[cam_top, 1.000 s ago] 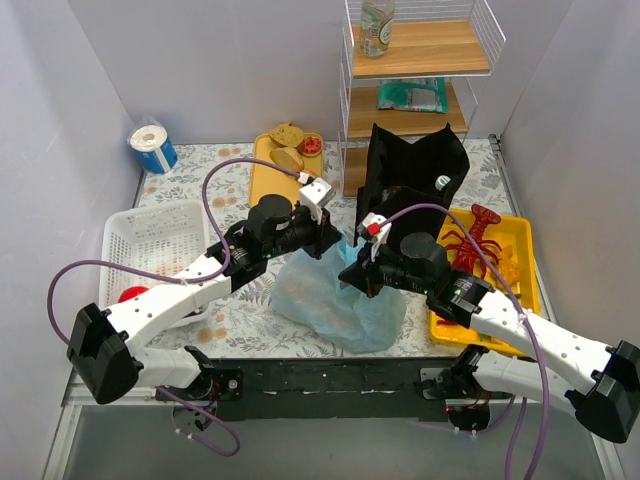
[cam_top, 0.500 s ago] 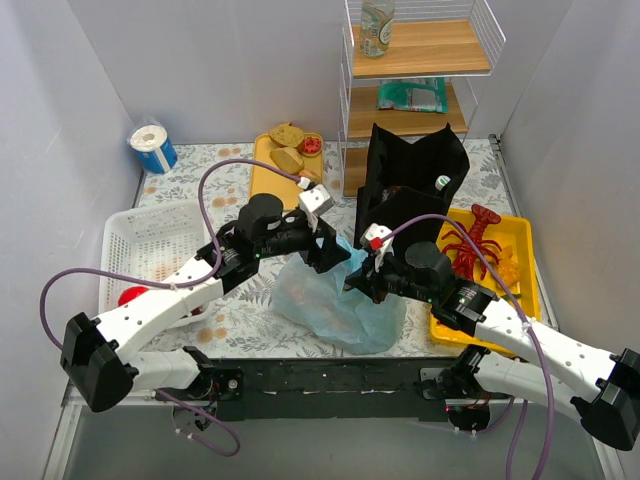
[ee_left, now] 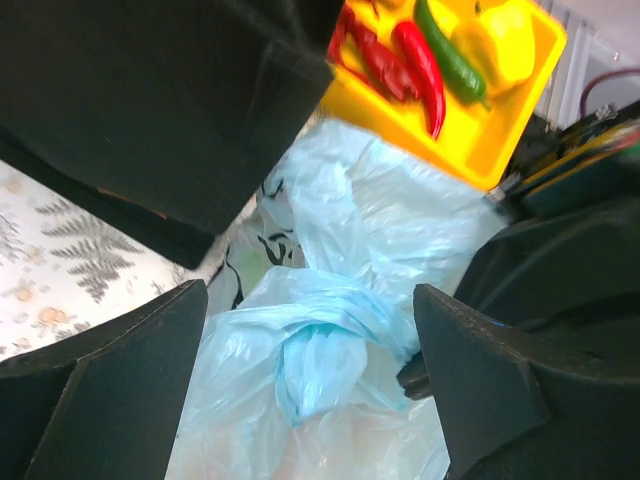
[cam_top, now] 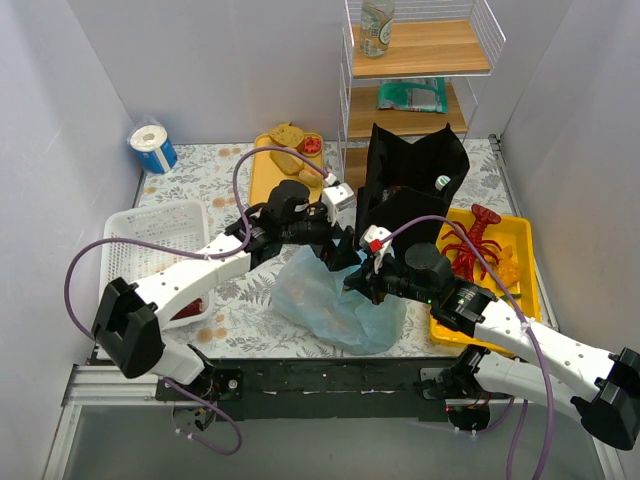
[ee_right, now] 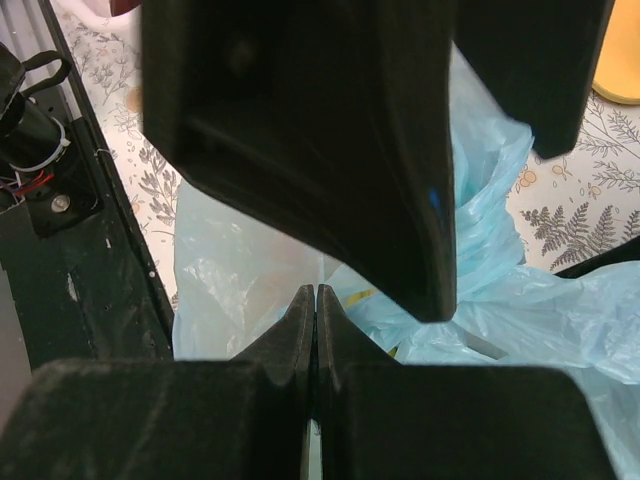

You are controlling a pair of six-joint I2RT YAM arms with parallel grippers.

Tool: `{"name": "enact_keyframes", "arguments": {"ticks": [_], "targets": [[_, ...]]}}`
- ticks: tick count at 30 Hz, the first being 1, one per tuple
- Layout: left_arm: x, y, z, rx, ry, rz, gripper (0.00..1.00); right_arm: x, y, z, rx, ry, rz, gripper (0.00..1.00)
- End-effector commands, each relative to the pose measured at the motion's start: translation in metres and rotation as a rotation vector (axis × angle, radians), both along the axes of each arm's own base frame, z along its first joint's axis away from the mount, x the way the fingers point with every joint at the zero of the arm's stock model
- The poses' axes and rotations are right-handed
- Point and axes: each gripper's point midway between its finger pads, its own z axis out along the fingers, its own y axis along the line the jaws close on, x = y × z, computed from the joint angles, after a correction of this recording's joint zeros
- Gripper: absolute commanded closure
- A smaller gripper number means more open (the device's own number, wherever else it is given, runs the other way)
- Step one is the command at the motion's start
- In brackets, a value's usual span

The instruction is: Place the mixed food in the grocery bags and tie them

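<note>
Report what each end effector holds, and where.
Left end effector: open around the blue bag at its bunched top, holding nothing. Right end effector: shut by the bag; whether it pinches plastic cannot be told.

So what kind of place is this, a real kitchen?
Probably not; it looks like a robot test cell: plain grey walls box in a floral-cloth table, and a toy lobster lies on a yellow tray.
</note>
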Motion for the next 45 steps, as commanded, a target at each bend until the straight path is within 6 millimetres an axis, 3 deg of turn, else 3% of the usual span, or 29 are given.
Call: {"name": "enact_keyframes", "arguments": {"ticks": [1,6,9,10,16,22,25,26,28,29,32,34,37,45], "targets": [[-0.006,-0.002,0.002,0.017,0.024,-0.065,0.16,0.003,0.004,0.014,0.042,-0.060,0.008,0.99],[-0.018,0.000,-0.005,0.025,0.067,-0.108,0.16,0.005,0.002,0.012,0.038,-0.060,-0.006,0.99],[-0.025,0.002,-0.014,0.037,0.095,-0.125,0.31,0.006,0.001,0.011,0.038,-0.061,-0.016,0.99],[-0.029,0.002,-0.015,0.033,0.106,-0.143,0.42,0.006,0.001,0.010,0.036,-0.061,-0.016,0.99],[-0.044,0.004,-0.022,0.025,0.154,-0.196,0.62,0.007,0.002,0.004,0.024,-0.049,-0.018,0.99],[-0.058,0.005,-0.021,0.003,0.170,-0.259,1.00,0.008,0.001,0.002,0.019,-0.047,-0.026,0.99],[-0.054,0.009,-0.022,0.008,0.139,-0.231,1.00,0.005,0.001,0.007,0.023,-0.032,-0.021,0.98],[-0.052,0.011,-0.016,-0.002,0.111,-0.214,1.00,0.002,-0.001,0.007,0.012,-0.019,-0.015,0.80],[-0.043,0.014,-0.017,0.006,0.089,-0.154,1.00,-0.003,-0.001,0.022,0.033,-0.023,0.006,0.58],[-0.041,0.015,-0.013,-0.003,0.078,-0.139,1.00,-0.006,-0.003,0.028,0.036,-0.024,0.010,0.42],[-0.034,0.020,-0.006,-0.024,0.104,-0.106,1.00,-0.009,-0.014,0.054,0.059,-0.079,0.000,0.26],[-0.034,0.022,-0.001,-0.052,0.135,-0.121,1.00,-0.007,-0.024,0.065,0.055,-0.133,-0.025,0.21],[-0.036,0.024,0.006,-0.092,0.175,-0.139,1.00,0.000,-0.033,0.060,-0.008,-0.204,-0.045,0.17],[-0.034,0.032,0.022,-0.144,0.264,-0.134,1.00,0.016,-0.030,0.063,-0.057,-0.442,-0.005,0.14]]}}
